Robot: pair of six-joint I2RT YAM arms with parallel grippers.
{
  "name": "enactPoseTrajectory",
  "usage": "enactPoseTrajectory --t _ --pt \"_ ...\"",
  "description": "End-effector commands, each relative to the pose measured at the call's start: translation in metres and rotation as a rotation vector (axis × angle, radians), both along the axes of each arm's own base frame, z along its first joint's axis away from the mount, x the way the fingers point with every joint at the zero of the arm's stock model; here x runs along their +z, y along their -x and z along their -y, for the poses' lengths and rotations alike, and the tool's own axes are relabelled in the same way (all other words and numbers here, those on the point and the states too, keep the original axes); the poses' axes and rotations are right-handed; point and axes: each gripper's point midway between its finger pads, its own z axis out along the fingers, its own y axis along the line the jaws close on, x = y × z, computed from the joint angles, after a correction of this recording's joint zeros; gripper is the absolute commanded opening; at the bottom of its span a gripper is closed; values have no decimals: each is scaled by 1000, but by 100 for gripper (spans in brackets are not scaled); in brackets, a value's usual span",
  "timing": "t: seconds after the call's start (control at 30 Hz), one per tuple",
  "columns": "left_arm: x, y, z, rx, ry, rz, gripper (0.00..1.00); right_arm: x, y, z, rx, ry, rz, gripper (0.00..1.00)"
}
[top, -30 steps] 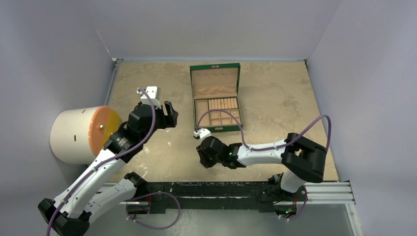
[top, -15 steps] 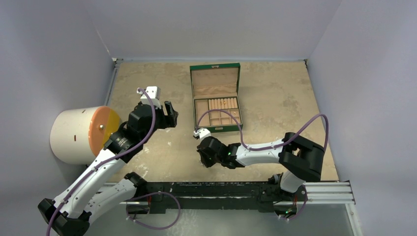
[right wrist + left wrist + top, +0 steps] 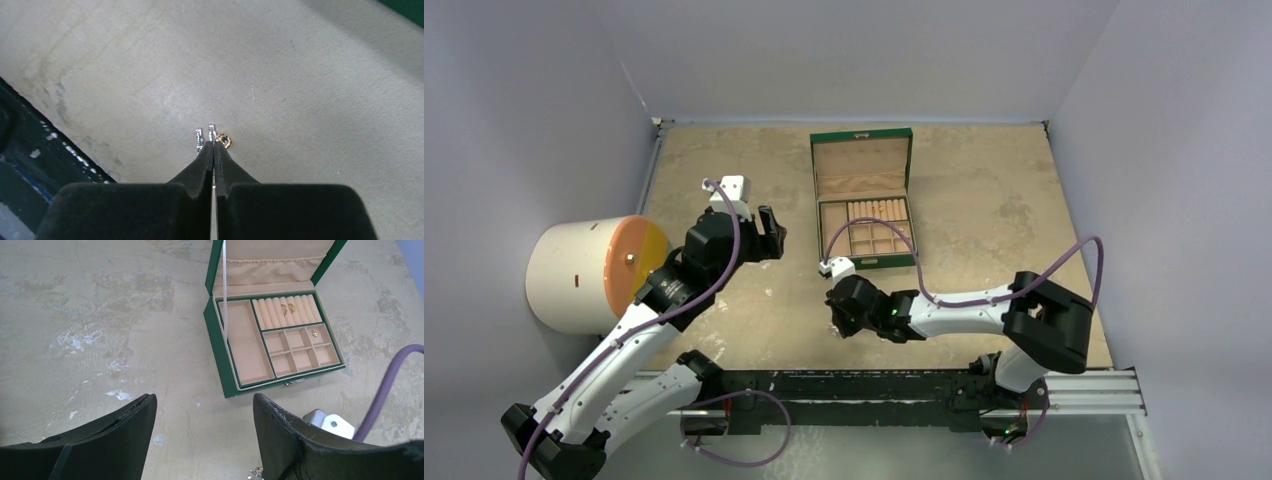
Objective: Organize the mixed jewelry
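Observation:
An open green box (image 3: 863,262) with tan lining sits at the back centre of the table and also shows in the left wrist view (image 3: 218,350). Gold hoops (image 3: 288,308) sit on its ring rolls and a gold stud (image 3: 315,332) lies in a small compartment. On the table in front of the box lie loose pieces: a silver piece (image 3: 199,138), a gold ring (image 3: 224,140), and a second silver piece (image 3: 211,132) at my right fingertips. My right gripper (image 3: 214,143) (image 3: 844,318) is shut on that second piece, low over the table. My left gripper (image 3: 204,399) (image 3: 771,232) is open and empty, hovering left of the box.
A white cylinder with an orange face (image 3: 589,272) stands at the left wall. A black rail (image 3: 874,385) runs along the table's near edge. My right arm's purple cable (image 3: 387,380) loops over the front of the box. Grey walls enclose the table.
My right gripper has shifted slightly right and toward the box. The left arm has not moved.

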Motion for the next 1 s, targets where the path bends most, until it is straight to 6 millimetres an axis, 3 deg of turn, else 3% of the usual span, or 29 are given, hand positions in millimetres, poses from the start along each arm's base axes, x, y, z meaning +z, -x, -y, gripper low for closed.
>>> enactPoseTrajectory --t 0.0,0.27,0.4,0.5,0.57,0.97 --pt "10 -3 -2 7 9 38 70 25 -7 1 -56 -60 47 0" --pt "11 -3 -3 7 11 41 70 37 -16 15 -99 -47 111 0" --pt "11 -3 -2 6 12 40 70 35 -12 7 -60 -56 94 0" --pt "11 -3 -2 6 12 40 70 31 -8 -3 -24 -72 71 16" --pt "11 -3 -2 6 12 39 70 25 -5 -8 -7 -74 52 20" --pt "10 -3 -2 5 10 39 70 13 -4 -13 4 -64 33 25"
